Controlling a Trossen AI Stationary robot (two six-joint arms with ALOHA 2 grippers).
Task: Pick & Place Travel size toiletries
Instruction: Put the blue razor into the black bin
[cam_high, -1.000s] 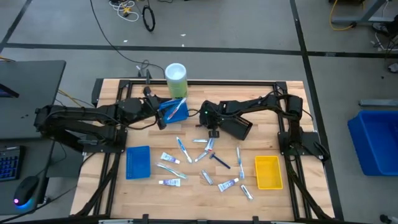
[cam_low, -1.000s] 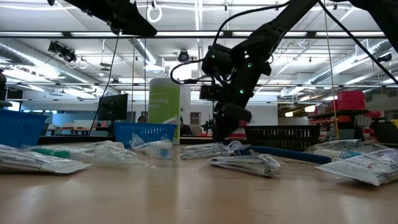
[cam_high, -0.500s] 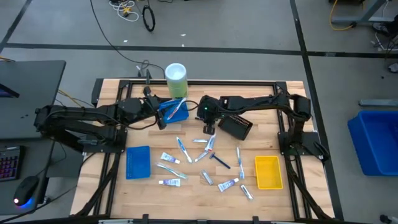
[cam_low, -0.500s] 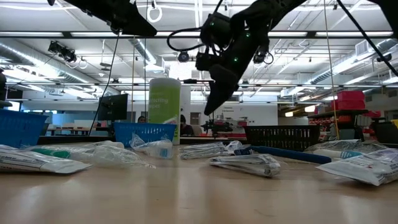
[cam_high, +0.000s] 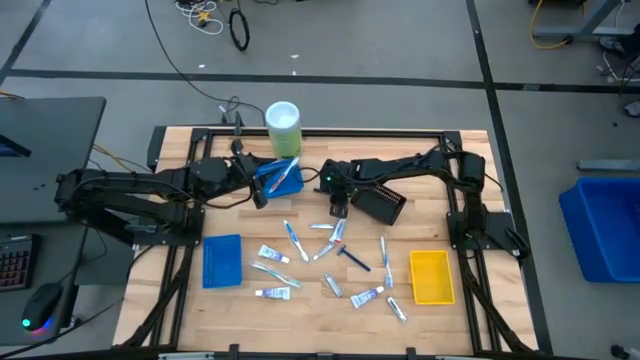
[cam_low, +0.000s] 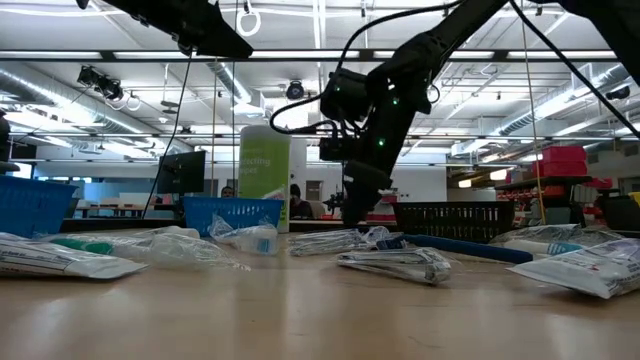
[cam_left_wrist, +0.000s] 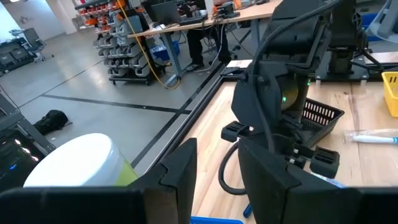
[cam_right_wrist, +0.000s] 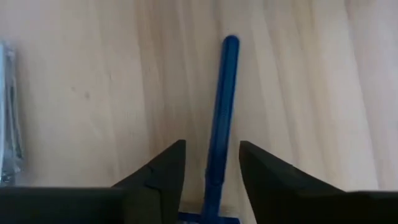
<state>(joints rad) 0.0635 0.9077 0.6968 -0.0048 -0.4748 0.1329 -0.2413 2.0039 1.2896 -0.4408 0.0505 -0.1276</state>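
Note:
The travel size toiletries lie loose on the wooden table: white tubes (cam_high: 272, 254), slim toothbrushes (cam_high: 292, 240) and a dark blue razor (cam_high: 352, 259). My right gripper (cam_high: 338, 208) points down near the table's middle, low over the wood (cam_low: 358, 215). It is open. In the right wrist view its fingers (cam_right_wrist: 212, 146) stand on either side of a blue razor handle (cam_right_wrist: 224, 93) that lies flat on the table, and no touch shows. My left gripper (cam_high: 263, 190) is open (cam_left_wrist: 217, 168) and waits beside the blue basket (cam_high: 283, 178).
A tall green-and-white cylinder (cam_high: 283, 128) stands at the far edge behind the blue basket. A black basket (cam_high: 380, 203) sits just right of my right gripper. A flat blue tray (cam_high: 222, 261) lies near left, a yellow tray (cam_high: 431, 276) near right.
My right gripper rose well above the table and tipped, shifting slightly toward the left arm. It then came back down to nearly where it began, low over the toiletries. The items on the table have stayed where they were.

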